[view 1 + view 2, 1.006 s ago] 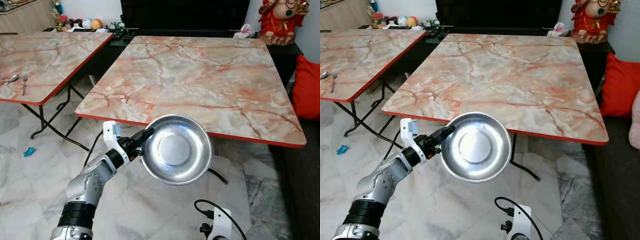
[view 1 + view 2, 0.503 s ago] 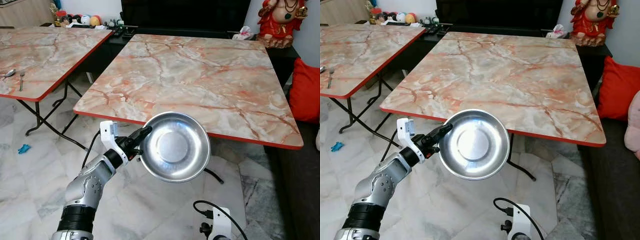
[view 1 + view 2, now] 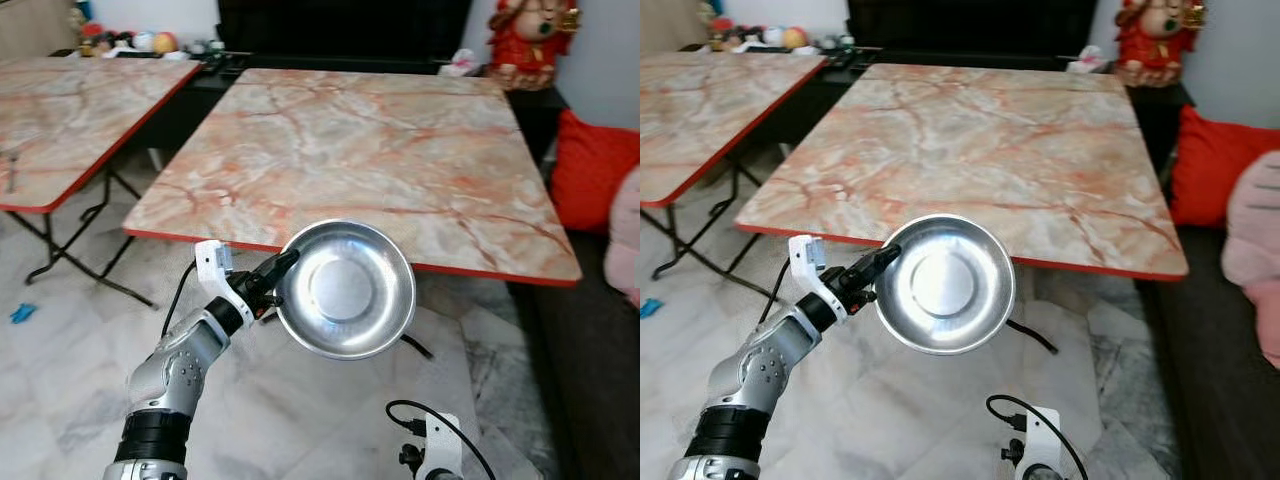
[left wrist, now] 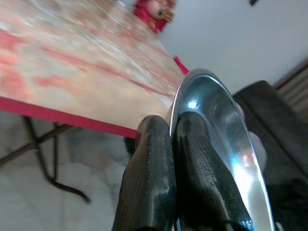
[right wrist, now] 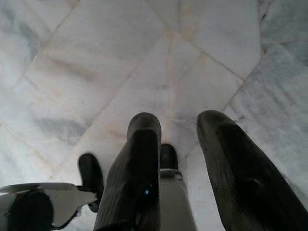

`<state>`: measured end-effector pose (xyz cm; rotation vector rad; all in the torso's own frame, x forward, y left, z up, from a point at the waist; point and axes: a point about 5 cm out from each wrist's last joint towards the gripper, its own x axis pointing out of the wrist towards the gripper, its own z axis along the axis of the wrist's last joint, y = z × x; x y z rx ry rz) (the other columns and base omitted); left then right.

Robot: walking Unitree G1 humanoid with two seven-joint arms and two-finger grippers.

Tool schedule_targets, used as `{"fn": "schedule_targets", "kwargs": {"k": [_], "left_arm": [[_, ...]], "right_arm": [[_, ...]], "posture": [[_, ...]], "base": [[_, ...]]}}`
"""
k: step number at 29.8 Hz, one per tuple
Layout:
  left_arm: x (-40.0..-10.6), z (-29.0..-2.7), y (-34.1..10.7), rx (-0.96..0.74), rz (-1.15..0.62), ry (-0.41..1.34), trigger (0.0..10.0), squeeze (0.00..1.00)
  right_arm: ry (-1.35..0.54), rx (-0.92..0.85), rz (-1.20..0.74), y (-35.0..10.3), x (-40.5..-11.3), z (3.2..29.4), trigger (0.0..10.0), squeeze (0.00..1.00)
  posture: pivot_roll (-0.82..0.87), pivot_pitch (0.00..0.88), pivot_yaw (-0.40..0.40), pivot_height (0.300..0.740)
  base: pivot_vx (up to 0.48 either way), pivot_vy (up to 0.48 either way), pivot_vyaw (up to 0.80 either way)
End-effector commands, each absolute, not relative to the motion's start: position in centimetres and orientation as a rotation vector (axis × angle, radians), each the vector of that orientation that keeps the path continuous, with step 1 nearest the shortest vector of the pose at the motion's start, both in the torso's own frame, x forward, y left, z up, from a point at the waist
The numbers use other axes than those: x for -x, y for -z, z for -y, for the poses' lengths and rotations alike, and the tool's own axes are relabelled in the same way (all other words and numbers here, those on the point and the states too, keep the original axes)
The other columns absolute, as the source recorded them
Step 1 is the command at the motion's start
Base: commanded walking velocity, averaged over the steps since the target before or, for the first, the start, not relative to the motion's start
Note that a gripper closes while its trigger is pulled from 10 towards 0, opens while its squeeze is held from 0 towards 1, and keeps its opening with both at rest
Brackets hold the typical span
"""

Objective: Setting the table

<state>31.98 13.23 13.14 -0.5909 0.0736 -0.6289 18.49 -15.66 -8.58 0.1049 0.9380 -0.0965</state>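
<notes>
We see the left gripper (image 3: 285,262) clamped on the rim of 1 steel bowl (image 3: 347,288), lower centre, at the table (image 3: 350,150) edge. The right gripper (image 5: 180,159) hangs low, fingers apart.

left pincer (image 3: 283,268) clamped, right pincer (image 5: 180,144) parted

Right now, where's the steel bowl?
The steel bowl is in the left gripper, pinched by its rim, held in the air just before the near red edge of the marble table.
</notes>
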Motion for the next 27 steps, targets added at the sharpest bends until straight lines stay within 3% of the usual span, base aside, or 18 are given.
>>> {"fn": "schedule_targets", "kwargs": {"k": [1,17,20,27], "left_arm": [[-32.22,-13.49,-13.66,0.587,-0.048,0.626,10.0,0.00],[-32.29,-13.63,-13.92,0.592,-0.032,0.617,10.0,0.00],[-32.30,-13.63,-13.94,0.591,-0.032,0.617,10.0,0.00],[-32.31,-13.64,-14.00,0.591,-0.029,0.616,10.0,0.00]], "right_arm": [[0.091,-0.103,-0.944,8.60,-18.49,15.52,10.0,0.00],[0.084,-0.100,-0.949,8.60,-18.52,15.57,10.0,0.00],[0.084,-0.105,-0.949,8.60,-18.51,15.57,10.0,0.00],[0.088,-0.103,-0.938,8.54,-18.58,15.62,10.0,0.00]], "posture": [[0.04,0.000,0.001,0.740],[0.05,0.000,-0.005,0.740],[0.05,0.000,-0.005,0.740],[0.05,0.000,-0.007,0.740]], "base": [[0.000,0.000,0.00],[0.239,0.000,0.00],[0.301,0.000,-0.75],[0.305,0.000,0.00]]}}
